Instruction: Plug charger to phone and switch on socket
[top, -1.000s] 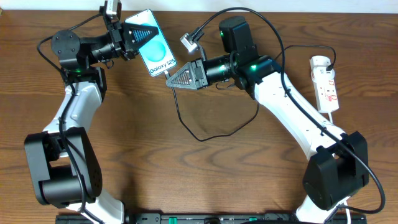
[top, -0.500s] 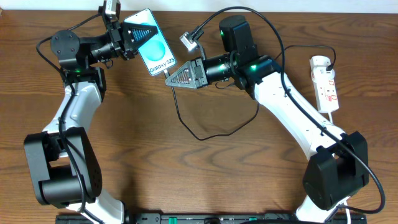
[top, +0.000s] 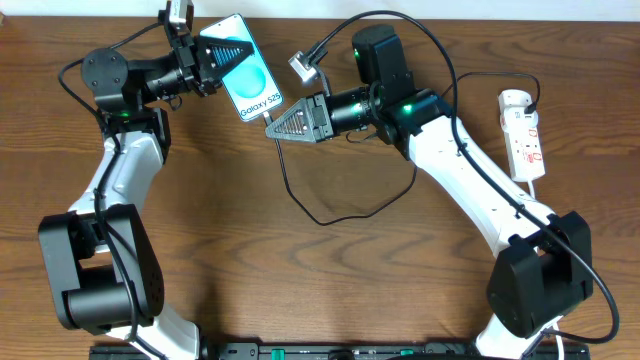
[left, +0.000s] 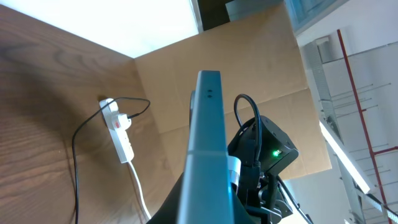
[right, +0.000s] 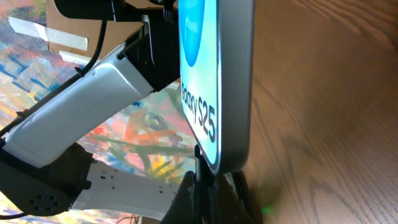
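Wooden bench (top: 300, 300): your left jaws clamp the phone (top: 247, 70), long axis pointing toward the right jaws, closed on the charger (top: 322, 224) plug at its near end.

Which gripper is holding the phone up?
The left gripper, shut on the phone. The right gripper is shut on the charger instead, with its plug tip at the phone's bottom edge.

The surface (top: 330, 290) was grained wood with a faint sheen. Held in the left jaws, the phone (top: 252, 82) had a glossy screen and a smooth matt grey edge.
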